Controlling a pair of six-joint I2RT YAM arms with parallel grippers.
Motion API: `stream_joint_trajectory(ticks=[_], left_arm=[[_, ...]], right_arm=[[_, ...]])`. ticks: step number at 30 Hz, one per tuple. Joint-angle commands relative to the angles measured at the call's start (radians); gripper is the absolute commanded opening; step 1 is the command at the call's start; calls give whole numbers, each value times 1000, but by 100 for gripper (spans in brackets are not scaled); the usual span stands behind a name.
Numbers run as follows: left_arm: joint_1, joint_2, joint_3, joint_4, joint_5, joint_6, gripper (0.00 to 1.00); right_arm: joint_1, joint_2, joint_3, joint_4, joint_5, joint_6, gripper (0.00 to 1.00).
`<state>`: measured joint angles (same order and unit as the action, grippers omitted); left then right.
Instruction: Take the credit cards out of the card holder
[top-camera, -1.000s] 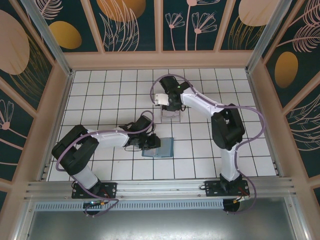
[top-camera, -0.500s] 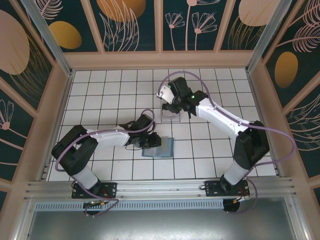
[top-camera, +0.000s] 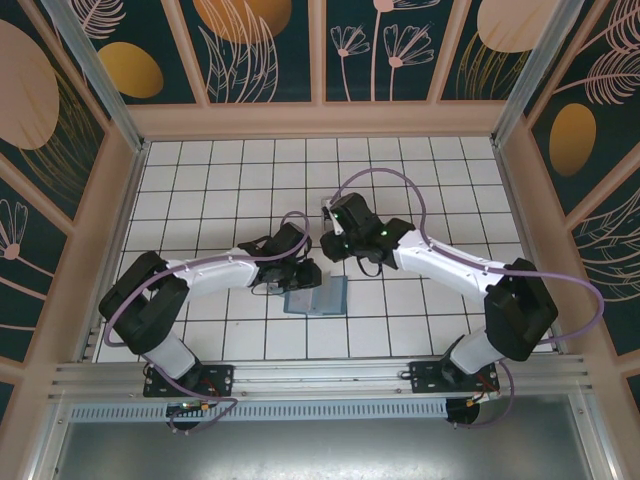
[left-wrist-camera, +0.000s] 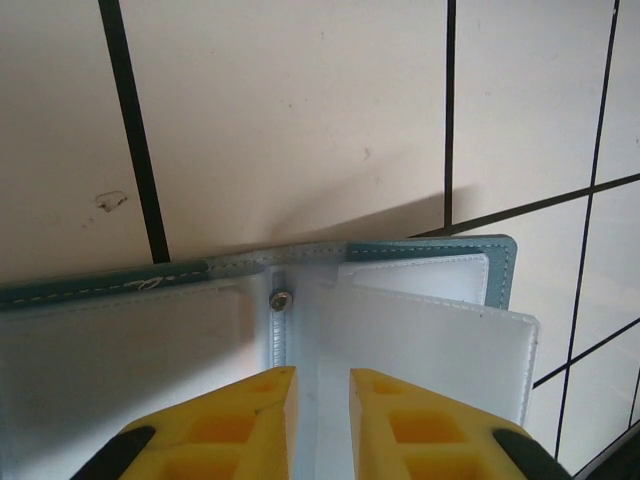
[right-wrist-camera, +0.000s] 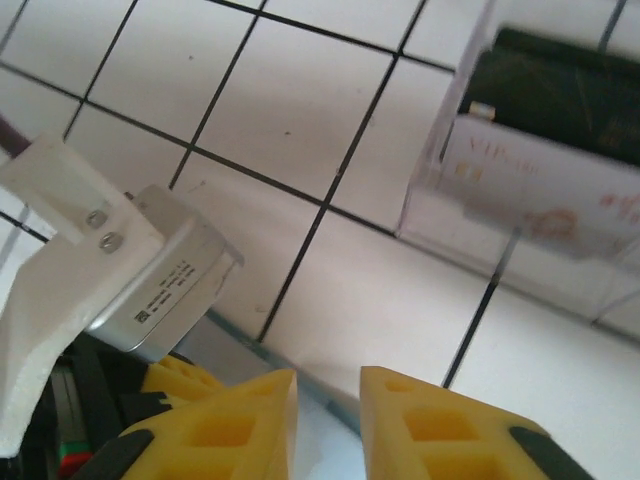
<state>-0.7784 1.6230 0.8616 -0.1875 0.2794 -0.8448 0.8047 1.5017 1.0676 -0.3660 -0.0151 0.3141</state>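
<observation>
The pale pinkish card (right-wrist-camera: 540, 195) in the clear plastic tray (right-wrist-camera: 432, 212) bears faint lettering reading "VIP", the marks after it too blurred to read, and the fine print on the silver module's label (right-wrist-camera: 165, 293) is illegible.

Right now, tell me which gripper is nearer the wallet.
Left. The left gripper sits over the open wallet; the right gripper hovers by its far edge, near the clear tray.

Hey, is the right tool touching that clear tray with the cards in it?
Apart. The right wrist view shows a strip of bare tile between the right tool and the clear tray.
</observation>
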Motion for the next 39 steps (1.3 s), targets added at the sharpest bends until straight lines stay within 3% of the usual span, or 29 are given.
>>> stream_joint_trajectory(ticks=[1,6,17,23,39], left_arm=[[-4,-36,-25,5,6,-2,22],[-4,-42,-94,109,84,-55,22],[-22,-62,-186,195,188,-81,22],[-36,-53,-216,230,173,-113,22],[-40,-71,-236,238,139,-126,20]], right_arm=[[-29,-26,-47,23,-82,308,20],[-65,-44,-142,115,-228,486,18],[-70,-12,-188,260,-355,597,17],[-68,34,-204,326,-422,639,16],[-38,68,-350,506,-454,745,14]])
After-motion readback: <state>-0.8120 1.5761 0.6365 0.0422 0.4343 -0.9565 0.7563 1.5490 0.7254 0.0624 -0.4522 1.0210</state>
